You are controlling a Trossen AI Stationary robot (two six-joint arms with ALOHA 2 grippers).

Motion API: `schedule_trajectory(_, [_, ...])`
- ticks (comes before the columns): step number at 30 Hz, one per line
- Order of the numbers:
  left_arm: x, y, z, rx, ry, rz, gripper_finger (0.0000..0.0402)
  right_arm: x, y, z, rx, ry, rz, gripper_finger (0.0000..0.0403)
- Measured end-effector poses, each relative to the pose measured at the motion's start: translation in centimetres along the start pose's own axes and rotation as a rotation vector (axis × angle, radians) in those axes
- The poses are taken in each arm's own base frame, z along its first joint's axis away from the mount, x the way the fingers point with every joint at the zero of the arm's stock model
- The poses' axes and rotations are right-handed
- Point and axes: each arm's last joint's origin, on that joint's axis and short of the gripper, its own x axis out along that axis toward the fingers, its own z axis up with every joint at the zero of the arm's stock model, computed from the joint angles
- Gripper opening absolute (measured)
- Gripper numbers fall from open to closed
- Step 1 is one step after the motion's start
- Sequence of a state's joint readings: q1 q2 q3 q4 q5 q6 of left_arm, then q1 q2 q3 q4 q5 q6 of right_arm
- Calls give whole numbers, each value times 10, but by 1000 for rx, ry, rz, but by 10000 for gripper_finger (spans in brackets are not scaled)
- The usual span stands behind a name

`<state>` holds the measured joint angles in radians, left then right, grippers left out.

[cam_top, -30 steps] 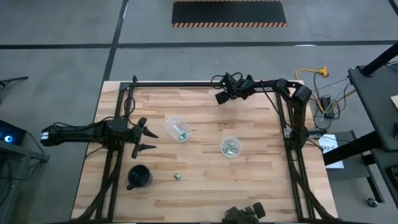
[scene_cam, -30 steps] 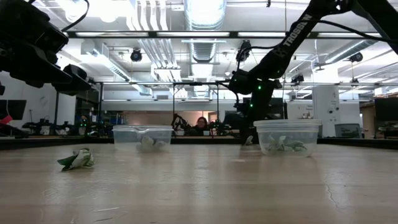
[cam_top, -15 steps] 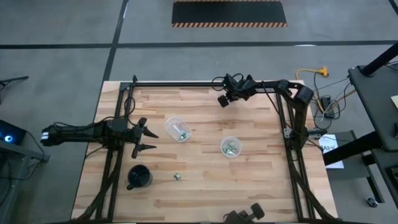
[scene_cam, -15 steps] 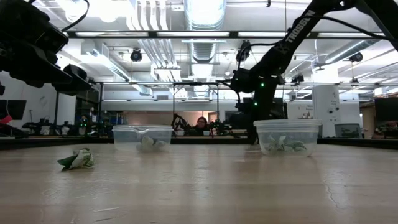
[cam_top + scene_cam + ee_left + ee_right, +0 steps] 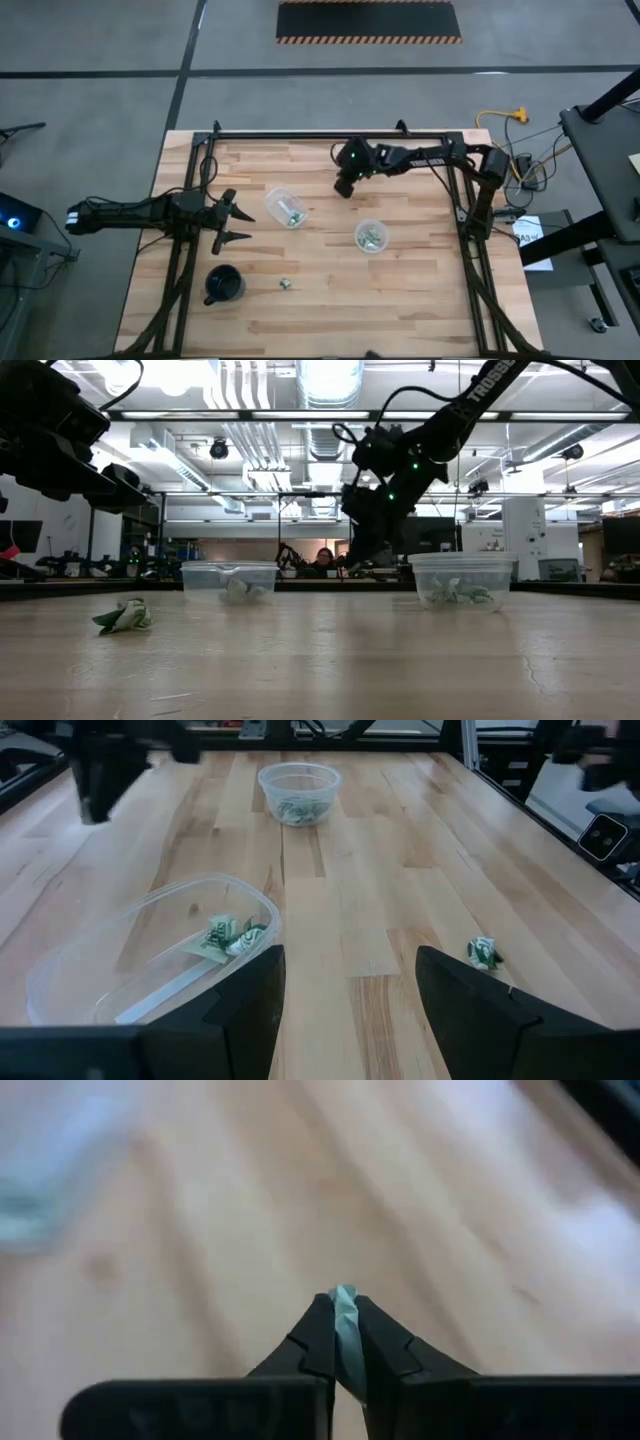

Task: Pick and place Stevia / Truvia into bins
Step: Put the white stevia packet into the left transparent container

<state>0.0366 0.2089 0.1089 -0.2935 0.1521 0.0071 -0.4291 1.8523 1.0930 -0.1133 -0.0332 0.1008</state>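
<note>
Two clear bins stand on the wooden table, one (image 5: pixel 285 207) left of centre and one (image 5: pixel 370 236) right of centre; both hold Stevia packets. A loose crumpled packet (image 5: pixel 286 285) lies near the front, also seen in the low view (image 5: pixel 125 616). My right gripper (image 5: pixel 343 186) hangs above the table just beyond the bins, shut on a pale green-white packet (image 5: pixel 345 1315). My left gripper (image 5: pixel 234 222) waits open at the table's left, level, facing the nearer bin (image 5: pixel 160 960). My right gripper pinches a Stevia packet between its two fingertips; only a thin pale edge (image 5: pixel 345 1308) shows in the gap between them. The fingers (image 5: pixel 318 1342) point slanting down at the table. The packet is lifted clear of the wood.
A black cup (image 5: pixel 224 285) stands near the front left, close to the loose packet. Black frame rails (image 5: pixel 300 134) run along the far edge and both sides of the table. Bare wood lies between the two bins and along the right side.
My right gripper has left the table's far edge and swung toward the near-left, coming closer to the two bins while staying above the table.
</note>
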Motion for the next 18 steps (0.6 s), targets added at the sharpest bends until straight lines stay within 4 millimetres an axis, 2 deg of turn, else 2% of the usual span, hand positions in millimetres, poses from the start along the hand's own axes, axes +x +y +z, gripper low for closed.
schedule_trajectory(3, [0,0,0,0,0,0,209,0,17,5,-116,-68,165,9])
schedule_trajectory(9, [0,0,0,0,0,0,209,-3,58,14,-350,-332,518,10])
schedule_trajectory(12, [0,0,0,0,-1,0,209,-8,74,16,-414,-458,565,10])
schedule_trajectory(18, [0,0,0,0,0,0,209,-16,84,20,-408,-643,593,11])
